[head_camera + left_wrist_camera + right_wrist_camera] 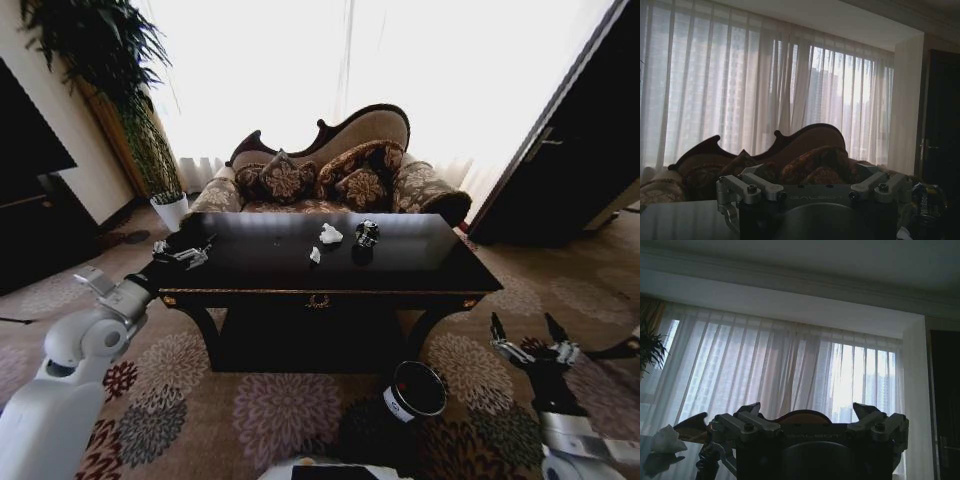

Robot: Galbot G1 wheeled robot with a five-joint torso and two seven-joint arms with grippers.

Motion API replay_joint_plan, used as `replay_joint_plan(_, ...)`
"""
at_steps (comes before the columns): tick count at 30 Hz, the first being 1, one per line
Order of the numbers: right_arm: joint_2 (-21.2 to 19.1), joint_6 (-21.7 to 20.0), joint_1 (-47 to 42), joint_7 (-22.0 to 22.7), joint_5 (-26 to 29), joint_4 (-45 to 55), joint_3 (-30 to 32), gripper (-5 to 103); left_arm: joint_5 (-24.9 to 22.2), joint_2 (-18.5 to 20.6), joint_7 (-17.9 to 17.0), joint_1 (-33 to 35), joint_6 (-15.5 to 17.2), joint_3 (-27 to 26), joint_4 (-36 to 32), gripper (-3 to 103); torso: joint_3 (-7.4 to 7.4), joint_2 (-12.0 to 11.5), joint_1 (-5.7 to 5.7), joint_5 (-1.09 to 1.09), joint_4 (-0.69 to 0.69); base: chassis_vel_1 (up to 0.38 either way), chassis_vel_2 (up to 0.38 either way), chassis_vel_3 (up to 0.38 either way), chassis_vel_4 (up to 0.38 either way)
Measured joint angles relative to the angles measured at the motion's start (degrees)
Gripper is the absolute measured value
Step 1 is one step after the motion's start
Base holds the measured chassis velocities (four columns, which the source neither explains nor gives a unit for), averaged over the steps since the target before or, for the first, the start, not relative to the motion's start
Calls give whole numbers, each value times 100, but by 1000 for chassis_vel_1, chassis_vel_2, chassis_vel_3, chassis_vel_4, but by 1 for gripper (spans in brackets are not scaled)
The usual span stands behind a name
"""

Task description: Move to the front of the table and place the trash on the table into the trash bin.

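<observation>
Risk first, biggest item down.

Desk (420,262): glossy black top, left arm stretched over its left end. Could scrape or knock the edge if lowered carelessly.

Trash bin (417,390): on the carpet in front of the desk, right of centre and close to the robot's base. Could get tipped by a base move or an arm swing, and could be missed on a drop because the mouth is small.

Left pincer (185,254): released, fingers spread, over the desk's left end, well apart from the trash. Needs a long reach.

Right pincer (531,347): released, low at the right beyond the desk corner, nothing held.

Trash mid-desk: light, so easily pushed away across the slick top or pinched badly.

Counts:
- 1 desk
- 1 trash bin
- 2 pincers
- 3 trash pieces: 1 dark crushed black-and-white object (367,234), 1 crumpled white paper (330,234), 1 smaller white scrap (315,255) just in front of it
</observation>
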Motion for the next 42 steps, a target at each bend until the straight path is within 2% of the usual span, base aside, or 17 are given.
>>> replay_joint_plan(3,-329,-434,-8,285,201,441,-312,100,25,15,0,30,-1,2,-23,100,0,0,0,0,2,0,0,0,0)
replay_joint_plan(4,-329,-434,-8,285,201,441,-312,100,25,15,0,30,-1,2,-23,100,0,0,0,0,2,0,0,0,0)
replay_joint_plan(8,-859,-1314,191,918,728,893,-620,100,49,26,1,215,-1,-91,-124,100,0,0,0,0,1,0,0,0,0)
replay_joint_plan(12,-1227,-1584,458,984,860,816,-697,100,101,3,17,447,-27,-224,-185,100,0,0,0,0,2,0,0,0,0)
replay_joint_plan(14,-1493,-1580,614,838,948,555,-801,100,111,-17,25,570,-36,-302,-234,100,0,0,0,-1,1,0,0,0,0)
replay_joint_plan(15,-1493,-1580,614,838,948,555,-801,100,111,-17,25,570,-36,-302,-234,100,0,0,0,-1,1,0,0,0,0)
replay_joint_plan(19,-2162,-1378,1201,293,1479,-281,-1168,100,110,-38,33,809,-37,-452,-383,100,0,0,0,1,1,0,0,0,0)
replay_joint_plan(20,-2162,-1378,1201,293,1479,-281,-1168,100,110,-38,33,809,-37,-452,-383,100,0,0,0,1,1,0,0,0,0)
replay_joint_plan(24,-2611,-1305,2063,-33,1871,-1043,-1868,100,105,-39,33,1084,-24,-683,-523,100,0,0,0,-1,2,0,0,0,0)
replay_joint_plan(26,-2647,-1303,2235,-73,1898,-1161,-2053,100,97,-38,34,1150,-20,-755,-561,100,1,0,0,0,3,0,0,0,0)
replay_joint_plan(30,-2671,-1299,2980,-188,1868,-1639,-2884,100,55,-45,33,1376,-11,-1053,-695,100,0,0,0,1,1,0,0,0,0)
replay_joint_plan(36,-2742,-1275,3752,-197,1759,-2131,-3436,100,-92,-136,35,1523,10,-1411,-970,100,0,0,0,0,2,0,0,0,0)
replay_joint_plan(42,-2937,-1172,4888,-246,1790,-2820,-4365,100,-31,-383,40,1665,4,-1619,-1107,100,0,-1,0,0,1,0,0,0,0)
